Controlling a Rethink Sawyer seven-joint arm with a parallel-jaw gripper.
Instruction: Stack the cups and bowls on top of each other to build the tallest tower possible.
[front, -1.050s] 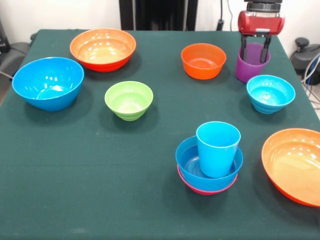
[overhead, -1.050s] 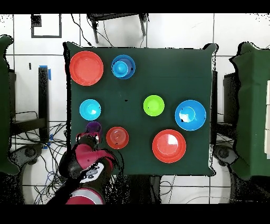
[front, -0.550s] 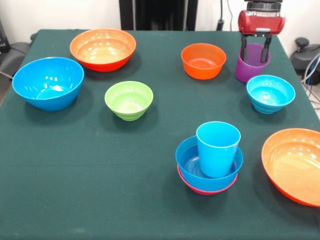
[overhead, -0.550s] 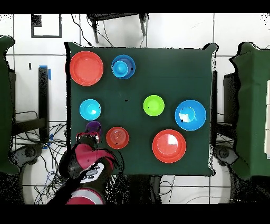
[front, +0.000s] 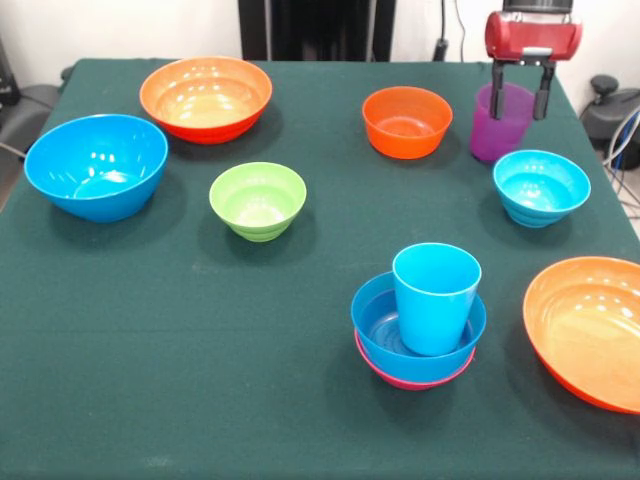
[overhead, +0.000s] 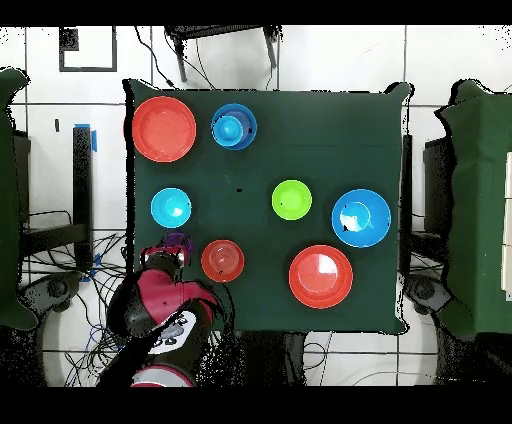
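A dark green bench (front: 180, 330) is carrying everything, and the overhead view alone is showing its full outline with tiled floor (overhead: 330, 60) around it. The red arm (overhead: 160, 310) is stretching up from the bottom edge of the overhead view, while the front view is catching only its red head at the top right. Two wide orange bowls are lying at opposite sides, one far left (front: 206, 96) and one cut off at the right edge (front: 590, 328). A large blue bowl (front: 96, 165) is sitting left, with a green bowl (front: 258, 199) beside it, and a small orange bowl (front: 407, 121) and a cyan bowl (front: 541, 186) toward the right. The tower (front: 418, 325) is standing near the front: a light blue cup (front: 435, 297) in a blue bowl, with a pink rim peeking out beneath. The pincer (front: 520, 88) is straddling the purple cup's (front: 498, 125) rim, fingers either side; whether they are pressing it I cannot tell, and overhead the arm is hiding most of that cup.
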